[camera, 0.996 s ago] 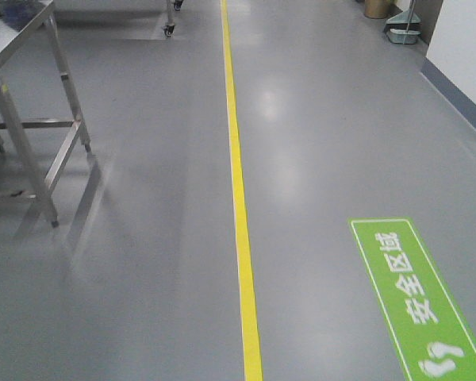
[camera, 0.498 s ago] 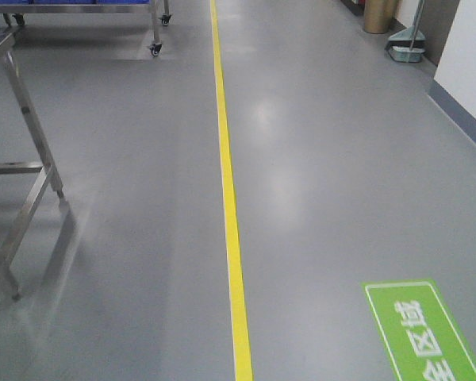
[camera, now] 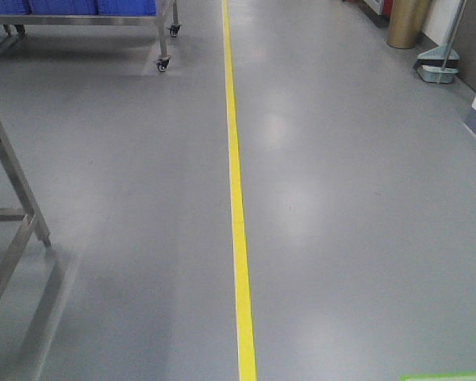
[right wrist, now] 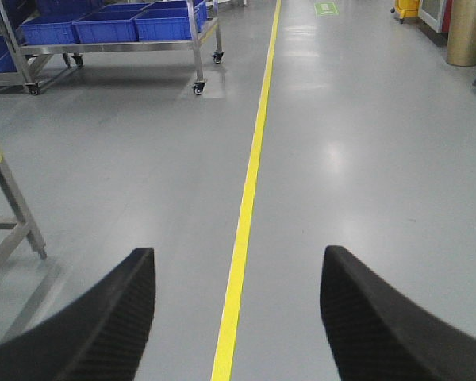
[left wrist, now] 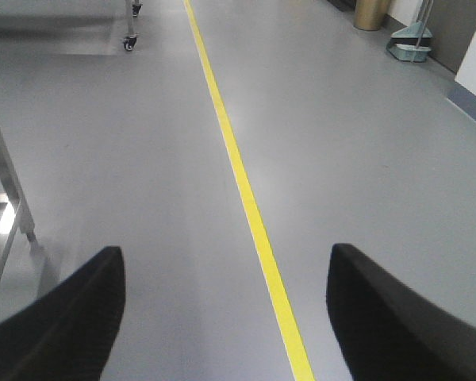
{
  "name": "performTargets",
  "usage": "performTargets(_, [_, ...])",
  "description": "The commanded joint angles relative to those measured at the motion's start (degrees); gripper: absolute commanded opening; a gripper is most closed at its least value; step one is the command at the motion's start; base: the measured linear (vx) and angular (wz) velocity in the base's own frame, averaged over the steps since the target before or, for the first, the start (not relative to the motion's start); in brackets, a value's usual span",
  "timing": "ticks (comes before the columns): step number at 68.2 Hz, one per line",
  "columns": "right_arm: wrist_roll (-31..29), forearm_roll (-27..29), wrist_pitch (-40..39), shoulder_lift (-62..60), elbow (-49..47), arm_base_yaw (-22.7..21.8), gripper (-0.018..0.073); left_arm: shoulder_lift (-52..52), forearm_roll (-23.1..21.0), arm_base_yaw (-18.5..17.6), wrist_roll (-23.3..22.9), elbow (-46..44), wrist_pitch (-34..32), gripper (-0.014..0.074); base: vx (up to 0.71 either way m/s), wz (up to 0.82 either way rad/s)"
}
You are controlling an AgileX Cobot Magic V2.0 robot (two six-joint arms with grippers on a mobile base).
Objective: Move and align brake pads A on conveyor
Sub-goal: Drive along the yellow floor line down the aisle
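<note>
The brake pads A and the conveyor are out of view in every view. Only grey workshop floor lies ahead. My left gripper (left wrist: 226, 262) is open, its two black fingers far apart at the bottom of the left wrist view, nothing between them. In the right wrist view my right gripper (right wrist: 236, 266) is likewise open and empty, its fingers framing the yellow floor line (right wrist: 242, 230). Neither gripper shows in the front view.
A yellow line (camera: 236, 198) runs straight ahead along the floor. A steel table's legs (camera: 12, 214) stand at the left. A wheeled rack with blue bins (right wrist: 111, 28) is far left. A gold bin (camera: 407, 22) and dustpan (camera: 438, 70) stand far right.
The view has advanced along the floor: the steel table slid left and nearer, the green floor sign dropped to the bottom edge, and the wheeled rack came closer.
</note>
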Motion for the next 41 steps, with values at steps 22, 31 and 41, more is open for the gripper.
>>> performTargets(22, [-0.43, -0.47, -4.18, 1.15, -1.46, -0.37, 0.044, 0.71, -0.33, -0.03, -0.16, -1.41, -2.93, 0.0512, 0.67, -0.01])
performTargets(31, [-0.43, -0.47, -4.19, 1.15, -1.46, -0.37, 0.044, 0.71, -0.33, -0.03, -0.16, -1.41, -2.84, 0.0512, 0.65, -0.03])
performTargets(41, [-0.43, -0.47, -4.19, 1.15, -1.46, -0.37, 0.044, 0.71, -0.33, -0.03, -0.16, -1.41, -2.84, 0.0512, 0.64, 0.02])
